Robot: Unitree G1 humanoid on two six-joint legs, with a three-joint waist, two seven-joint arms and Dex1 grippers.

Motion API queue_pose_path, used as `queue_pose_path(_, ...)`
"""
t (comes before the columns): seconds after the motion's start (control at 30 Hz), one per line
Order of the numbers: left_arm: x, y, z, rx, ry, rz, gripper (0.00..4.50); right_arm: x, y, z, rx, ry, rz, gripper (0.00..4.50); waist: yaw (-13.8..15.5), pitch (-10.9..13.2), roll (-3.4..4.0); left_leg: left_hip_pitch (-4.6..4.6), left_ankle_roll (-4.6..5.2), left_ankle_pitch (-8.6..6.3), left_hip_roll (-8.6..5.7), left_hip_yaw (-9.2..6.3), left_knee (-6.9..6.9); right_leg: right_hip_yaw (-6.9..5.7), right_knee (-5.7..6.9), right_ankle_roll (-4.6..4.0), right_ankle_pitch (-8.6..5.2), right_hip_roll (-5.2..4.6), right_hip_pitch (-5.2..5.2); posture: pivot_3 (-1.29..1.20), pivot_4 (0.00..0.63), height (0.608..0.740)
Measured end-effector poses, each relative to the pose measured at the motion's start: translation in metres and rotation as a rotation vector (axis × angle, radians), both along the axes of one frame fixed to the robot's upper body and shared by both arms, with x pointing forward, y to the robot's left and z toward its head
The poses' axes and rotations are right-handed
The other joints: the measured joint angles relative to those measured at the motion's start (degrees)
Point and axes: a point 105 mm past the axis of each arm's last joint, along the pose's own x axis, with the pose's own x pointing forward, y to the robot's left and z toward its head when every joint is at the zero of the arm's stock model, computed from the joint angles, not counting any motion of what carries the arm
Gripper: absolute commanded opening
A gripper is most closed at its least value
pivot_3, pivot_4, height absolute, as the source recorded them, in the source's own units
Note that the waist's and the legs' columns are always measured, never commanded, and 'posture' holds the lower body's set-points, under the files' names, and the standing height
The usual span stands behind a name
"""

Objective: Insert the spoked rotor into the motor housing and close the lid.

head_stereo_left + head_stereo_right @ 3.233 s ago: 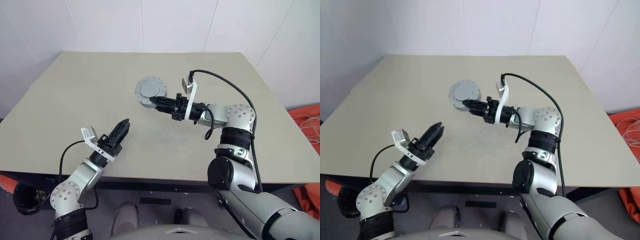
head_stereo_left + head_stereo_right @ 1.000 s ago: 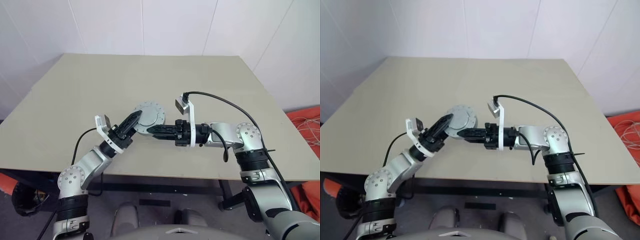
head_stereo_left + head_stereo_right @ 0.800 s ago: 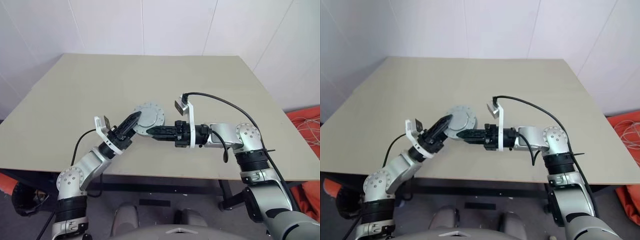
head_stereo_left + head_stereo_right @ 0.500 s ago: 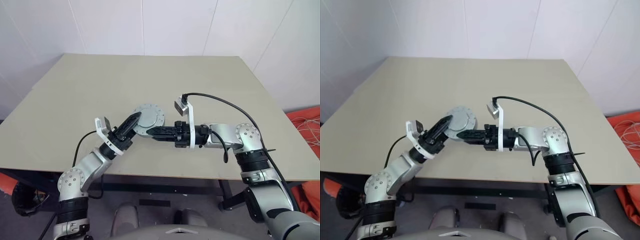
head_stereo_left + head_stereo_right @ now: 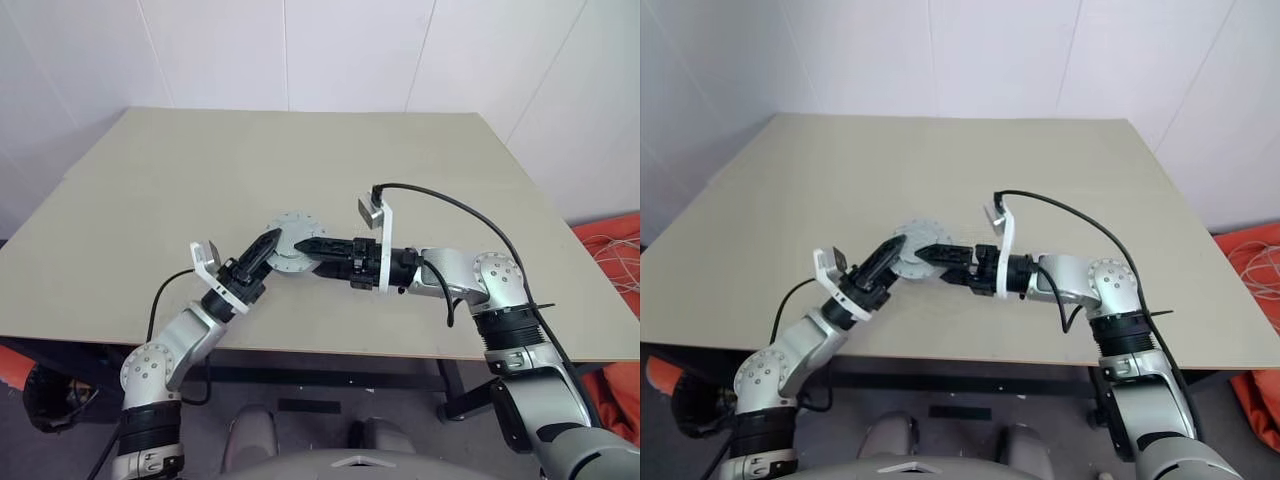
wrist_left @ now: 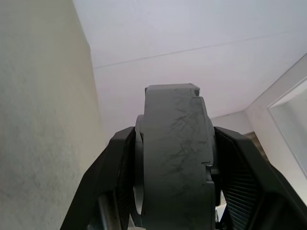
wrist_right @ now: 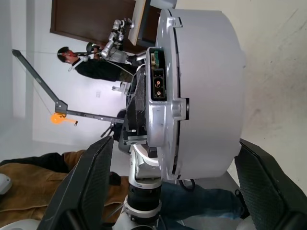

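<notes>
A: Where's the motor housing (image 5: 290, 241)?
B: Above the table, lid seemingly shut — left gripper (image 5: 270, 243) clamps its rim.
A: Right gripper (image 5: 308, 244)?
B: Fingers spread wide around it, not gripping — task looks nearly finished.

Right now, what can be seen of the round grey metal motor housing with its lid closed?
The round grey metal motor housing is held, closed, above the beige table, its plain silver-grey lid facing up with small holes round the rim. From the side it is a thick drum with a seam, a lug and a small connector port. The left gripper clamps its edge between both fingers; the right gripper brackets it with fingers spread wide, apart from its sides.
</notes>
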Motion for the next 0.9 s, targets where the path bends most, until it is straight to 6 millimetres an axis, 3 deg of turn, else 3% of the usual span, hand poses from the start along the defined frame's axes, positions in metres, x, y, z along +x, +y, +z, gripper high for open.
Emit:
queue_pose_path(0.13,0.003,-0.001,-0.001,-0.015,0.004,0.030,2.12,0.001,-0.004,-0.004,-0.019,0.002,-0.015,4.23,0.0,0.0,-0.01,-0.04,0.00,0.00,0.00,0.00,0.01,0.00,0.00,0.01,0.00,0.00,0.02,0.00,0.000,0.740)
queue_pose_path(0.3,0.013,0.009,-0.008,0.008,0.048,0.161,2.12,0.021,-0.017,-0.025,-0.115,0.004,-0.166,4.23,0.0,0.0,-0.08,-0.06,0.00,0.00,0.01,0.00,0.02,-0.01,-0.02,0.02,0.01,0.00,0.04,0.00,0.000,0.740)
queue_pose_path(0.43,0.021,0.028,-0.012,0.012,0.077,0.302,2.12,0.032,-0.030,-0.034,-0.125,0.025,-0.265,4.23,-0.1,-0.1,-0.11,-0.08,0.00,0.00,0.01,0.00,0.02,-0.01,-0.05,0.04,0.02,0.01,0.01,0.00,0.000,0.740)
queue_pose_path(0.73,0.032,0.061,-0.020,0.092,0.150,0.554,2.12,0.035,-0.023,-0.033,-0.098,0.022,-0.281,4.23,-0.1,-0.1,-0.18,-0.05,0.00,0.00,0.02,0.00,0.05,-0.02,-0.06,0.06,0.03,0.00,0.00,0.00,0.000,0.740)
queue_pose_path(0.9,0.041,0.101,-0.020,0.102,0.215,0.800,2.12,0.039,-0.027,-0.034,-0.107,0.014,-0.310,4.23,-0.3,-0.2,-0.31,-0.06,0.00,0.00,0.02,-0.01,0.07,-0.01,-0.06,0.11,0.06,0.02,0.02,0.00,0.000,0.740)
